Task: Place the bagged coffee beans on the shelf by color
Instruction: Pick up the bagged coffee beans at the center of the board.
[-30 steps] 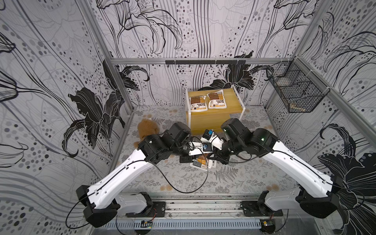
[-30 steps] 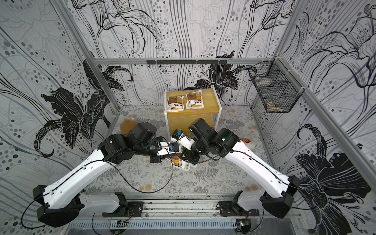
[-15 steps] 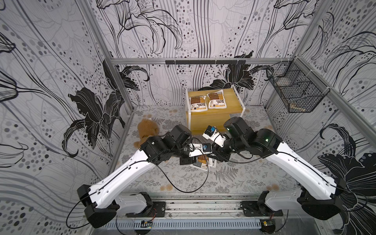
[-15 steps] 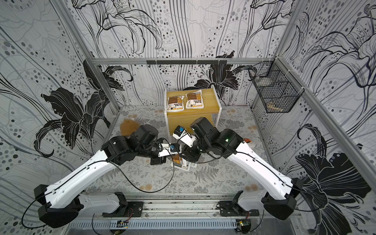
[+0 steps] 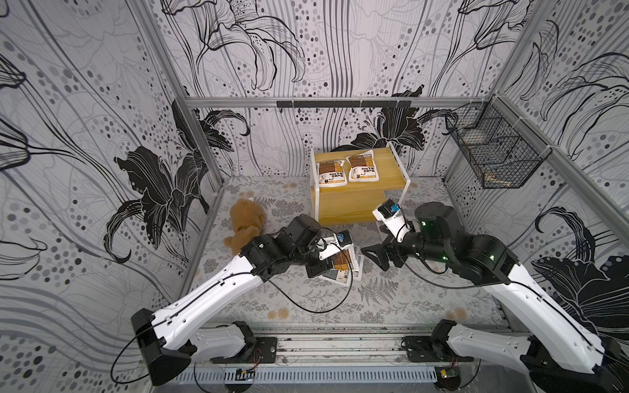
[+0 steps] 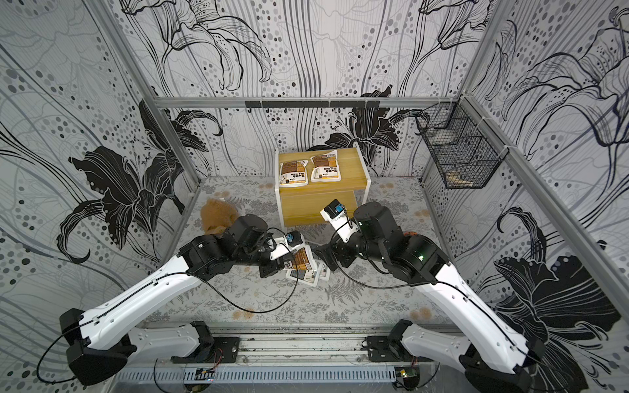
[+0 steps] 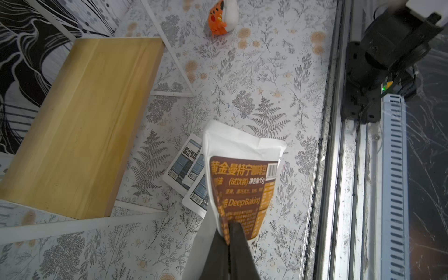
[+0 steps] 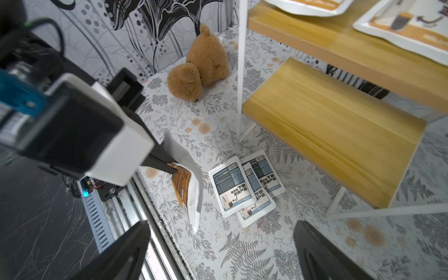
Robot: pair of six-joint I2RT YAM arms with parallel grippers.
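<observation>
The left gripper (image 7: 229, 226) is pressed together on one short edge of a brown pouch (image 7: 242, 179), and the pouch hangs free above the bench (image 5: 306, 306). The right gripper (image 8: 220, 230) is spread wide just beside it and holds nothing.

The step in hand seems to be to bring this pouch to the shelf (image 5: 405, 177). Two brown pouches (image 5: 332, 173) lie already side by side on the upper board (image 5: 388, 170), so I think the held one belongs there, on the bare part next to them. The grip is only on the edge, so the pouch may swing. It is better to lift it well over the board's front edge, move slowly, and lower it flat before letting go.

Three grey-blue pouches (image 8: 242, 186) lie overlapped on the bench, just in front of the lower board (image 8: 327, 135), which is bare. The open right gripper and the white frame legs stand close to the way. A bear (image 5: 243, 221) sits beside the shelf, a toy (image 7: 221, 15) at its other side, and a basket (image 5: 493, 160) hangs on the wall, all well apart.
</observation>
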